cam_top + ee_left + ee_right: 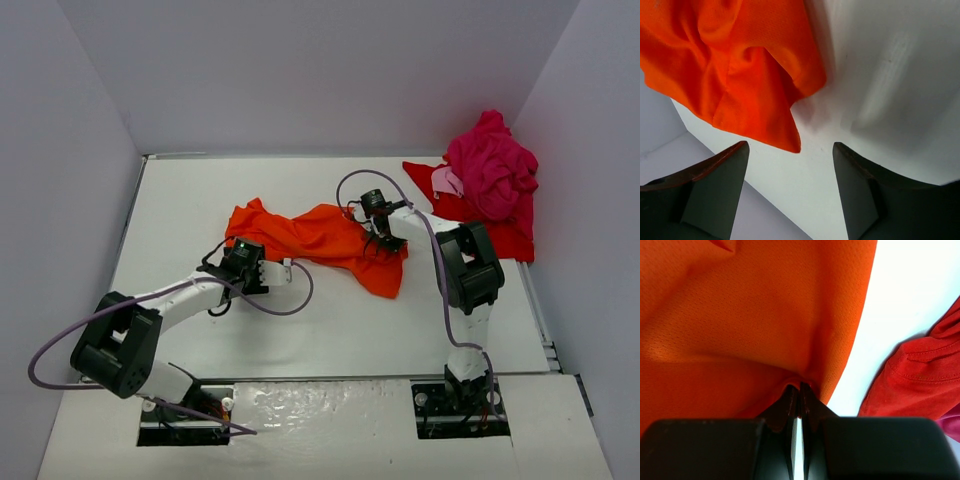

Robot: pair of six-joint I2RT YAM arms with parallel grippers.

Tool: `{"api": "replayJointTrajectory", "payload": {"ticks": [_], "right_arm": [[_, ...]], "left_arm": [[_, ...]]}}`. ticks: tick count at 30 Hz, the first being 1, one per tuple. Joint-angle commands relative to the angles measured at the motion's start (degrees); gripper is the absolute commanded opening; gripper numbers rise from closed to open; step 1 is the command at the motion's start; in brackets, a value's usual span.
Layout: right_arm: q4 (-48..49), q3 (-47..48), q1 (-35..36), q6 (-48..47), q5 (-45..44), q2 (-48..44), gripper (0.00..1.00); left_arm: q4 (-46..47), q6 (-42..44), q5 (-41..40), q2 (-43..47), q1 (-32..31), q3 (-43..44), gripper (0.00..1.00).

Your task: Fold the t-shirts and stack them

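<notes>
An orange-red t-shirt (pixel 310 238) lies crumpled and stretched across the middle of the table. My right gripper (pixel 385 240) is shut on a fold of it near its right end; in the right wrist view the pinched cloth (pixel 740 315) bulges over the closed gripper (pixel 800 387). My left gripper (pixel 248 262) sits at the shirt's left end with its jaws open. In the left wrist view a corner of the shirt (pixel 740 75) hangs just ahead of the gripper (pixel 790 147), with nothing between the fingers (pixel 720 175). A red t-shirt (pixel 500 228) lies at the back right under a bunched magenta-pink one (pixel 490 165).
White walls close in the table (pixel 200 200) on the left, back and right. The red shirt's edge (pixel 910 380) lies close to the right of my right gripper. Purple cables loop off both arms.
</notes>
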State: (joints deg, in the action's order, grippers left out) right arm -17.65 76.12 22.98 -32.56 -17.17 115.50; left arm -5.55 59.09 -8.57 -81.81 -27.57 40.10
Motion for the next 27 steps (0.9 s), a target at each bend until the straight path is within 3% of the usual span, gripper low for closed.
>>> {"api": "replayJointTrajectory", "payload": {"ticks": [1, 3, 5, 6, 9, 10, 13, 17, 20, 22, 24, 27], "right_arm": [[0.16, 0.38, 0.57, 0.92, -1.55, -2.51, 0.00], [0.23, 0.10, 0.57, 0.92, -1.37, -2.60, 0.00], [0.25, -0.09, 0.66, 1.00, -1.03, -2.74, 0.00], [0.25, 0.00, 0.66, 0.92, -1.02, -2.83, 0.00], [0.34, 0.00, 0.79, 0.92, -0.89, -2.96, 0.00], [0.37, -0.06, 0.84, 0.89, -0.85, -3.03, 0.00], [0.58, -0.69, 0.84, 0.65, -0.97, -3.22, 0.00], [0.95, -1.73, 0.75, 0.30, -1.11, -3.53, 0.00], [1.25, -2.34, 0.75, 0.02, -0.99, -2.90, 0.00], [1.32, -2.22, 0.76, -0.13, -0.94, -2.71, 0.00], [1.33, -1.62, 0.90, -0.13, -0.75, -2.56, 0.00], [1.34, -1.18, 1.25, 0.04, -0.67, -2.68, 0.00]], "left_arm": [[8.78, 1.99, -2.31, -3.54, 0.75, 2.40, 0.64], [9.51, 1.99, -2.18, -5.28, 1.29, 3.54, 0.62], [10.48, 1.99, -2.24, -7.41, 1.82, 5.08, 0.54], [10.83, 1.99, -2.42, -8.37, 1.91, 5.61, 0.45], [13.33, 1.99, -3.86, -12.79, 2.92, 8.37, 0.07], [13.85, 1.96, -4.13, -13.63, 3.21, 9.05, 0.00], [13.60, 1.44, -4.94, -14.65, 3.67, 11.36, 0.00], [5.82, -0.72, -1.23, -9.25, 2.84, 12.99, 0.00], [-14.88, -6.88, 4.48, -2.13, -0.48, 20.30, 0.00], [-21.84, -9.48, 7.89, -0.36, -1.22, 23.82, 0.00], [-37.48, -14.05, 16.66, 0.67, -1.56, 31.89, 0.00], [-47.26, -16.64, 25.18, 0.71, -2.08, 37.92, 0.00]]}}
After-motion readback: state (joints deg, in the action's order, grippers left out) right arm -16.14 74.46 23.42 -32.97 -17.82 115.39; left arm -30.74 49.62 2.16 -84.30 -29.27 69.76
